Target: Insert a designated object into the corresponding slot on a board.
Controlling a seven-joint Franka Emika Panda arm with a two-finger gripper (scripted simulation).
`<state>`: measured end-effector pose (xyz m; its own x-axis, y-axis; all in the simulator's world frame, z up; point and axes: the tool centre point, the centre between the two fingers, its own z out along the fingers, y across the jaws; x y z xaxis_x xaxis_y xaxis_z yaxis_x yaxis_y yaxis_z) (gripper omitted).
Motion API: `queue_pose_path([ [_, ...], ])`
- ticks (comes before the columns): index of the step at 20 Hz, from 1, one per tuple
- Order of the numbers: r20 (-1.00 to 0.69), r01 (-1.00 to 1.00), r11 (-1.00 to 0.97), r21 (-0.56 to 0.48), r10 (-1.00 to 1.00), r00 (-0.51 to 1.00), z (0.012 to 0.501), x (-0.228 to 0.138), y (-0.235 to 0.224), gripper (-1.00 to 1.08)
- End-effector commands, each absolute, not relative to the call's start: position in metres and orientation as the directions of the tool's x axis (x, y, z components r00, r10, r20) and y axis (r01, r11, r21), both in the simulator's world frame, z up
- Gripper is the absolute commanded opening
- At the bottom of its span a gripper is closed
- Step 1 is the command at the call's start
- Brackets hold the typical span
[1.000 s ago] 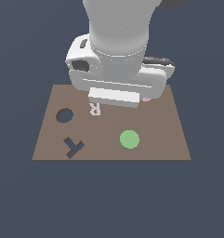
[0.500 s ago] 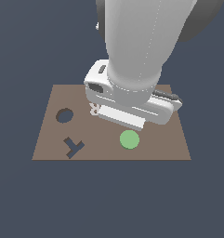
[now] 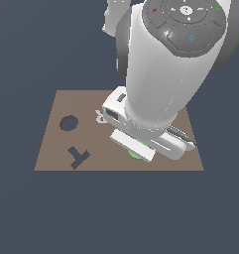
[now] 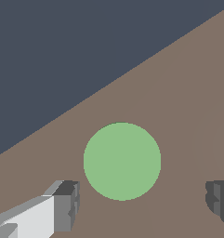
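Observation:
The green disc (image 4: 122,161) lies flat on the brown board (image 4: 187,93). In the wrist view it sits between and just ahead of my two fingertips (image 4: 67,205), which stand wide apart, so my gripper (image 4: 143,202) is open and touches nothing. In the exterior view only a green sliver of the disc (image 3: 134,155) peeks out under my hand (image 3: 141,144), and the fingers are hidden there. The round slot (image 3: 69,123) is a dark hole near the board's (image 3: 56,149) edge on the exterior view's left, well away from the disc.
A dark T-shaped cut-out (image 3: 78,157) lies in front of the round slot. A small pale shape (image 3: 99,117) lies on the board beside my hand. The arm's bulk hides the board's side toward the exterior view's right. The board's edge (image 4: 108,83) runs close beyond the disc.
My hand has come down and toward the exterior view's right, over the green disc, which was in full view before and is now almost covered. The disc has not moved.

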<state>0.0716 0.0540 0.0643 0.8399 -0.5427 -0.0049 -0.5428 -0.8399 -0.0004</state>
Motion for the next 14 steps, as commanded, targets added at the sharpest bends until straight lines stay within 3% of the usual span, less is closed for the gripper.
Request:
queue_pose_path([
  [1,-0.002,-0.574,-0.819,0.000,-0.574,0.819,0.059,0.079,0.055,1.00],
  [14,0.000,-0.615,-0.789,0.000,-0.615,0.789,0.048,0.089,0.057,1.00],
])
